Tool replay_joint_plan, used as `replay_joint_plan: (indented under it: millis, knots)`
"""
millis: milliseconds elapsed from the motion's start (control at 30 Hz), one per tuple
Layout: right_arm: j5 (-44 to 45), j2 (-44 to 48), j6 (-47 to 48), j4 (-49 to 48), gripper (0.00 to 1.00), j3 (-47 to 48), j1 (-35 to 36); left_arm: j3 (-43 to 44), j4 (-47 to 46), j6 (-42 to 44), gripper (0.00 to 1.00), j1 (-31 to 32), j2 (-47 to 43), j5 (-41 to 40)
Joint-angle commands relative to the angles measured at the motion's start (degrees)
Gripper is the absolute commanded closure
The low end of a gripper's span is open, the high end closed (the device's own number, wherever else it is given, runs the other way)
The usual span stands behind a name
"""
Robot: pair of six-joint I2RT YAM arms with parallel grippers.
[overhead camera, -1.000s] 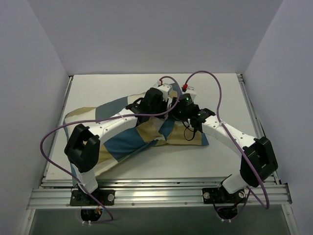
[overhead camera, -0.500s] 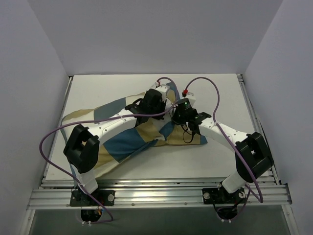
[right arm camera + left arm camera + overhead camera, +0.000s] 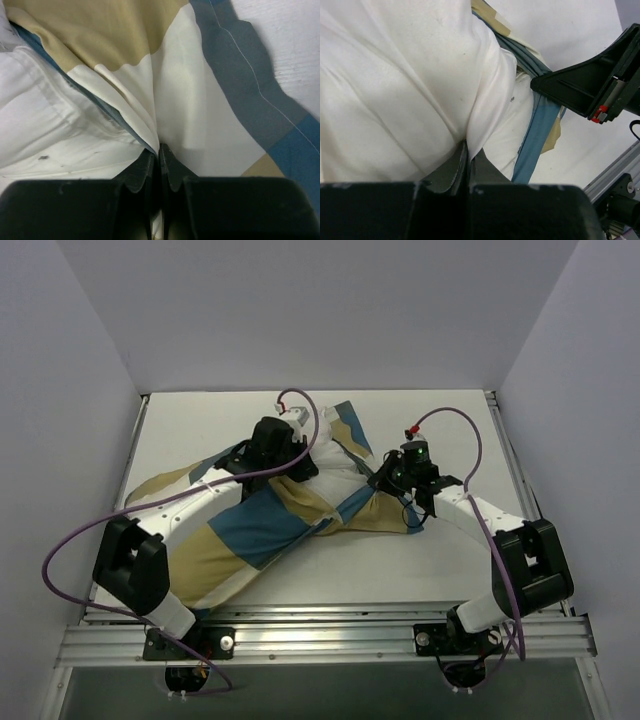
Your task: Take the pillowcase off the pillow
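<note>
Left claw (image 3: 468, 151) pinching white pillow (image 3: 395, 90), blue-edged pillowcase (image 3: 540, 129) beside

The left arm (image 3: 190, 503) and right arm (image 3: 472, 510) share white link shells and bulky black joint housings. A purple cable (image 3: 58, 545) loops along each. Behind the right arm's matte black fingers (image 3: 139, 176) sit a green light (image 3: 412, 451) and a red connector (image 3: 410, 431).

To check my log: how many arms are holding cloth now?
2. The left arm has its jaws shut on the white pillow; the right arm has its jaws shut on the pillowcase.
</note>
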State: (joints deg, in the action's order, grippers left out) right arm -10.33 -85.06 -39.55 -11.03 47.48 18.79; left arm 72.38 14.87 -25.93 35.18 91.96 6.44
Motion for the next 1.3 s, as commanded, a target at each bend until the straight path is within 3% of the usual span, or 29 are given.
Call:
replay_joint_plan:
  millis: [0,433,667,1033,1267]
  knots:
    - [16.31,-1.16,4.75,11.12,1.0,-4.24,-7.71,-1.62,7.97,-0.08,0.98,-8.1,-9.95,-6.44]
    - [10.94,-0.81,3.95,1.37,1.0,-9.77,-9.73,-7.16,3.41,-10.71,0.98,-18.39,-19.89,-0.72]
    - [6.81,1.38,5.36,-2.59,1.0,-12.5,-9.73,-4.53,0.95,-13.26,0.98,-19.36,-18.93,-2.22]
    - [5.59,7.18,6.59,-6.63,1.0,-17.95,-11.23,-2.15,-5.9,-18.45,0.98,-20.15,-18.4,-15.48]
    - [-0.82,8.94,8.35,-10.59,1.0,-19.36,-11.14,-1.19,-7.57,-17.4,0.98,-20.33,-15.24,-13.05]
